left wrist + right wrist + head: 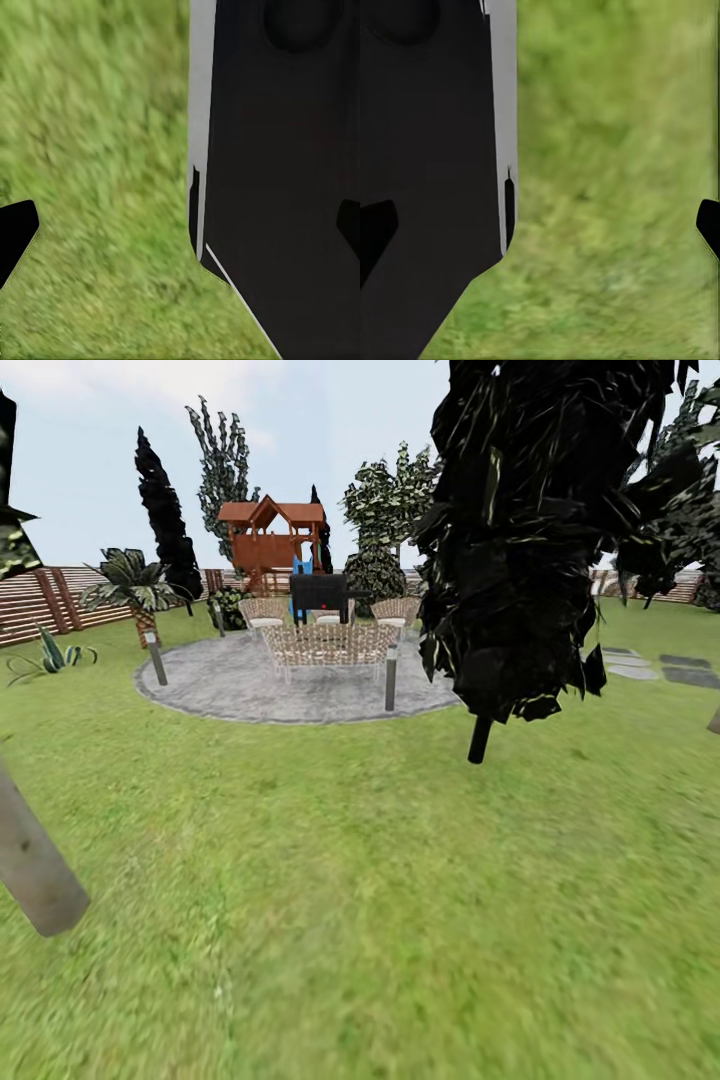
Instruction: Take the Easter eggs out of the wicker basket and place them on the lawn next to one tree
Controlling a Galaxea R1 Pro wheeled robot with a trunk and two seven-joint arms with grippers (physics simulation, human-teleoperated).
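Note:
The lawn (380, 880) spreads wide and green in front of me in the head view. A thick grey-brown trunk of a tree (35, 870) slants up at the near left edge. The Easter eggs and the wicker basket are out of view. In the left wrist view my left gripper (180, 236) is open, its dark fingertips (15, 236) far apart over grass with nothing between them. My right gripper (540, 232) is open too, its fingertips (375, 232) set wide over grass. My black body (285, 187) (427, 187) stands beside both.
An all-black tree (530, 530) rises close at the right. Beyond lies a grey paved patio (230, 685) with wicker chairs (330, 645), a black grill (318, 595) and short posts (391, 678). A palm (135, 585), slat fence (40, 605), playhouse (272, 540) and stepping stones (660, 665) lie farther off.

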